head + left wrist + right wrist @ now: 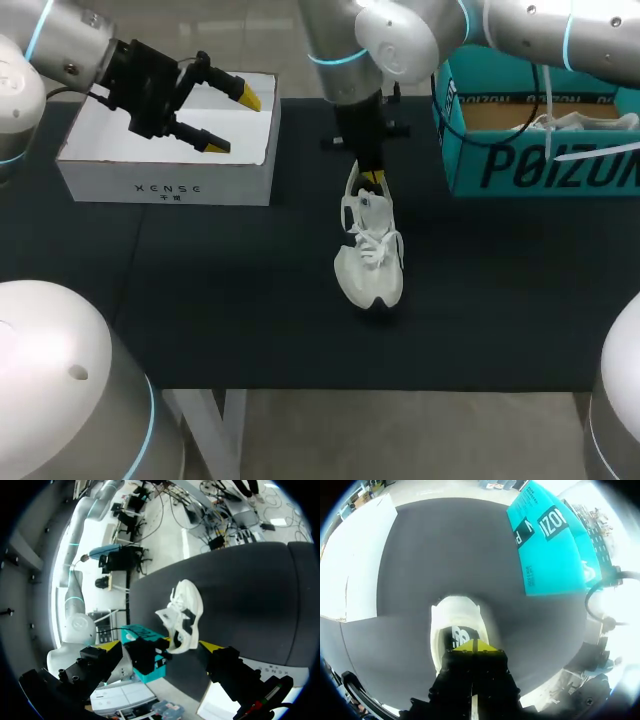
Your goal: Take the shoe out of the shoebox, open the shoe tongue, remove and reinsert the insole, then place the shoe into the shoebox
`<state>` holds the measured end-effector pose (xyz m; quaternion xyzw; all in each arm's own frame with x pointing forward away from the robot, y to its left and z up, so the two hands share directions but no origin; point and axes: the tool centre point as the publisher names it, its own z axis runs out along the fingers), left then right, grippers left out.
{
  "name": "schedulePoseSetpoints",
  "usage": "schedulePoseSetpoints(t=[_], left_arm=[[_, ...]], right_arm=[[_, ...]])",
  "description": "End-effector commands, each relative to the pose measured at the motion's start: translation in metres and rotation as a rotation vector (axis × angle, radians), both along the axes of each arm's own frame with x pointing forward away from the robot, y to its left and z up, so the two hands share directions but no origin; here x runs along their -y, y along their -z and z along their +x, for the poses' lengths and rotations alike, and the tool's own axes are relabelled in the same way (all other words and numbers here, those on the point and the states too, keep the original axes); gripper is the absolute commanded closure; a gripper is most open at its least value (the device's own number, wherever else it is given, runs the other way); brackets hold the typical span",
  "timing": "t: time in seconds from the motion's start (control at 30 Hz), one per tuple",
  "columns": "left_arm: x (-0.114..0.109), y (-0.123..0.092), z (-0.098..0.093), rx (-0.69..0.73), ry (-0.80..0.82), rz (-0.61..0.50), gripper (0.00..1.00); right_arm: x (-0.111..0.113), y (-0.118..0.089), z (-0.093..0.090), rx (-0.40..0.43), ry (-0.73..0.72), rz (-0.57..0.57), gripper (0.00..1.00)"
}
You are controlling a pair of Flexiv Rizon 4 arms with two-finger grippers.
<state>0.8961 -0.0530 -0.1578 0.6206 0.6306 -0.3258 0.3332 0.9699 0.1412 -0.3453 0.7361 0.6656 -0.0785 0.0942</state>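
Shoe (372, 262) is being gripped at its heel by right jaws on the bench (240, 310). Left jaws are hanging open; tongue-opening is likely being called for next

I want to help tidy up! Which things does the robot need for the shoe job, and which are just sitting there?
For the job:
- shoe, held by the right gripper
- teal shoebox

Just sitting there:
- white box
- left gripper, open over the white box, holding nothing
- other shoe, inside the teal shoebox
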Motion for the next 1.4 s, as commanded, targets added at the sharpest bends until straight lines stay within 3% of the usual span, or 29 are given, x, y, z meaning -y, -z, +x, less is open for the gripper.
schedulePoseSetpoints(t=[0.03,0.2,0.7,0.9,1.07,1.23,1.4], left_arm=[[0.000,-0.001,0.000,0.001,0.000,0.004,0.00],[0.000,-0.001,0.000,0.001,0.000,0.004,0.00],[0.000,-0.001,0.000,0.001,0.000,0.004,0.00],[0.000,-0.001,0.000,0.001,0.000,0.004,0.00],[0.000,-0.001,0.000,0.001,0.000,0.004,0.00],[0.000,-0.001,0.000,0.001,0.000,0.004,0.00],[0.000,-0.001,0.000,0.001,0.000,0.004,0.00]], right_arm=[[-0.005,0.010,-0.005,0.028,-0.001,0.005,1.00],[-0.004,0.023,-0.001,0.072,0.017,-0.001,1.00],[-0.002,0.063,0.007,0.066,0.025,0.018,1.00],[-0.011,0.084,0.004,0.011,0.019,0.050,1.00],[-0.015,0.074,-0.002,-0.010,0.030,0.065,1.00],[-0.010,0.045,-0.010,-0.002,0.061,0.132,1.00],[-0.010,0.041,-0.004,0.013,0.042,0.165,1.00]])
